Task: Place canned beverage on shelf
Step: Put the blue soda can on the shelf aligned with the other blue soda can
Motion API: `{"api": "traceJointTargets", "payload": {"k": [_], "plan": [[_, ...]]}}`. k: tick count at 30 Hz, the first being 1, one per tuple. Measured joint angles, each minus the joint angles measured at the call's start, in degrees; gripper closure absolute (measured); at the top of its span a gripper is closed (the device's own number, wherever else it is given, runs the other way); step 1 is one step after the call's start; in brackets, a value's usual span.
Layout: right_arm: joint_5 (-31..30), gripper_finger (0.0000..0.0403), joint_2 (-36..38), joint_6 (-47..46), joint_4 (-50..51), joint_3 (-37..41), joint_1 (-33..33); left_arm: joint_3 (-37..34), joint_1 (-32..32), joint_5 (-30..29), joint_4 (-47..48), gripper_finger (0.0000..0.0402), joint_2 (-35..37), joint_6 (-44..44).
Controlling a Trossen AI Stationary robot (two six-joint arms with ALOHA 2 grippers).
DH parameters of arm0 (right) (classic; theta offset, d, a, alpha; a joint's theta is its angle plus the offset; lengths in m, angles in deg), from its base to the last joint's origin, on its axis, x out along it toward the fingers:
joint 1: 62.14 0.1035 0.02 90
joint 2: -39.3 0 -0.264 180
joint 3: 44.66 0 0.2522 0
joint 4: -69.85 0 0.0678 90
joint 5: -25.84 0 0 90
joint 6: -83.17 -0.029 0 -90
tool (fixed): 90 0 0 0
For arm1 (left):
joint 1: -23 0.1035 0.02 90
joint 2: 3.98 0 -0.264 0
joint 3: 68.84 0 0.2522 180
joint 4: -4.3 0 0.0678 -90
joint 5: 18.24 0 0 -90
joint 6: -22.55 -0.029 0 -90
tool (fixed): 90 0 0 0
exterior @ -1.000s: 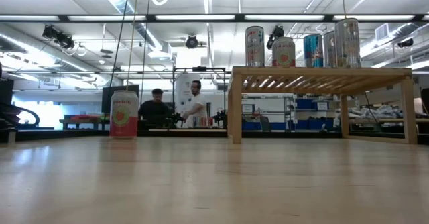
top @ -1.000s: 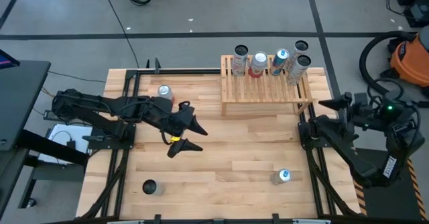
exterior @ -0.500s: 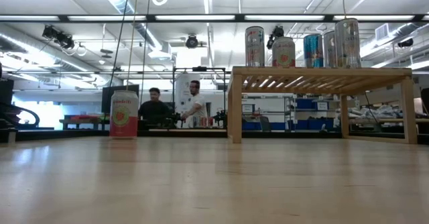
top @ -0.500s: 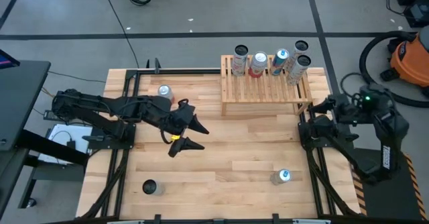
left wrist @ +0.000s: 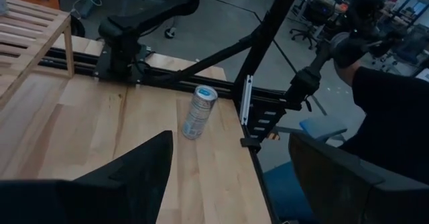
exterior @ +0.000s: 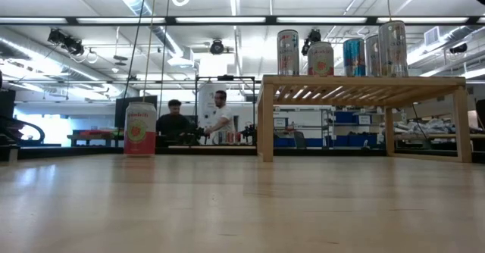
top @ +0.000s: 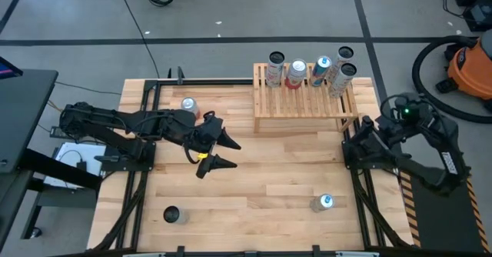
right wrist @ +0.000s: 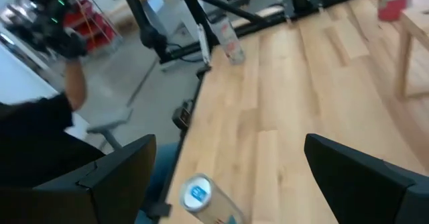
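High view: an upright blue-topped can [top: 323, 203], standing on the table well short of the shelf [top: 304, 99], is seen nearest the empty, wide-spread right gripper [top: 367, 128], while the half-spread, empty left gripper [top: 223, 152] hangs farther off.

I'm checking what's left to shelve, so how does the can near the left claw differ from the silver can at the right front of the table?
The pink-red can sits at the table's back left, just beside the left claw; the silver can with blue top stands at the front right, with no claw beside it. The pink-red can looks short and stout in the low view; the silver can looks slimmer in the left wrist view. Both stand upright on the table, off the shelf.
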Motion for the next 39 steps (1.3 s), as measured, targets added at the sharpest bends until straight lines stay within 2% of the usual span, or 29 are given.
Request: {"api": "traceJointTargets", "payload": {"k": [4, 12, 16, 19, 23, 31, 35, 39], "plan": [[-4.87, 0.0014, 0.00, 1.59, 0.07, 0.00, 3.37, 0.00, 0.00, -0.44, -0.43, 0.0102, 0.00, 0.10], [-6.19, 0.0014, 0.02, 3.17, 0.34, 0.53, 6.16, 0.00, 0.00, -3.96, -0.57, 0.0102, 0.00, -0.27], [-6.23, 0.0013, 0.02, 2.70, 0.42, 4.43, 6.17, 0.00, 0.00, -3.96, -0.56, 0.0102, 0.00, -0.22], [-5.52, 0.0013, 0.02, 2.58, 0.46, 8.69, 6.17, 0.00, 0.00, -3.96, -0.73, 0.0102, 0.00, -0.22], [0.04, 0.0013, 0.02, 2.39, 0.36, 13.32, 6.54, 0.00, 0.00, -3.96, -1.67, 0.0102, 0.00, -0.22], [0.13, 0.0013, 0.02, 2.29, -1.38, 13.25, 9.84, 0.00, 0.00, -4.15, -2.15, 0.0102, 0.00, -0.29], [-3.01, 0.0013, 0.02, 2.40, -4.46, 11.60, 11.41, 0.00, 0.07, -4.92, -2.60, 0.0102, 0.00, -0.29], [-9.13, 0.0013, 0.00, 2.56, -10.68, 9.19, 12.15, 0.00, 0.28, -5.03, -2.62, 0.0102, 0.00, -0.31]]}}
